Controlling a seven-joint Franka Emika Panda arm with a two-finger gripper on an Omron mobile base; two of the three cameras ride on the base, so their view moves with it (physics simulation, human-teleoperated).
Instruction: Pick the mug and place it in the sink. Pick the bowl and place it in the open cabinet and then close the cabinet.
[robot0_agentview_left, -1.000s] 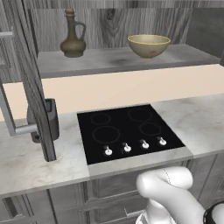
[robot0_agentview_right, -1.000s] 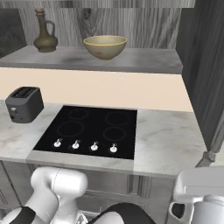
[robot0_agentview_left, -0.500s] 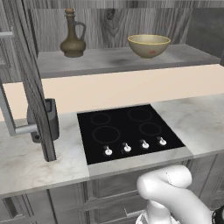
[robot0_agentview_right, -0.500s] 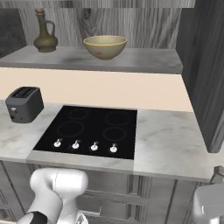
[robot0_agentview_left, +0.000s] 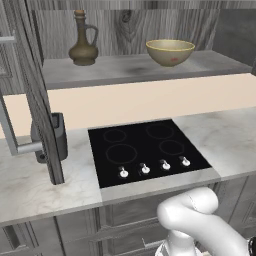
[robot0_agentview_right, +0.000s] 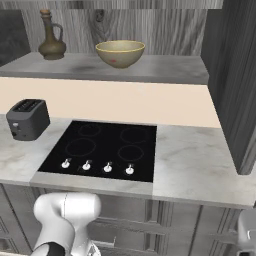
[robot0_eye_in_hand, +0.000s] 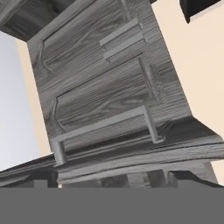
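The tan-olive bowl (robot0_agentview_left: 170, 51) (robot0_agentview_right: 120, 53) stands upright on the grey shelf (robot0_agentview_left: 135, 70) (robot0_agentview_right: 165, 69) of the open cabinet, right of a brown jug. The cabinet's left door (robot0_agentview_left: 31, 85) swings out over the counter with its silver bar handle (robot0_agentview_left: 15, 142). Its right door (robot0_agentview_right: 240, 75) stands at the right edge. In the hand view my gripper (robot0_eye_in_hand: 116, 179) is open, its dark fingertips (robot0_eye_in_hand: 41, 177) wide apart with nothing between them, close to grey drawer fronts (robot0_eye_in_hand: 105, 87). A bit of the hand (robot0_agentview_right: 247, 230) shows low at the right. The mug and the sink are out of view.
A brown narrow-necked jug (robot0_agentview_left: 82, 42) (robot0_agentview_right: 52, 37) stands on the shelf left of the bowl. Below lies a black four-ring cooktop (robot0_agentview_left: 147, 150) (robot0_agentview_right: 102, 150) set in the marble counter (robot0_agentview_right: 195, 160). A dark toaster (robot0_agentview_right: 27, 119) (robot0_agentview_left: 52, 137) sits at the counter's left, behind the open door.
The hand has sunk down and to the right, almost leaving the right base view. The arm's elbow has shifted a little. Bowl, jug and doors have not moved.
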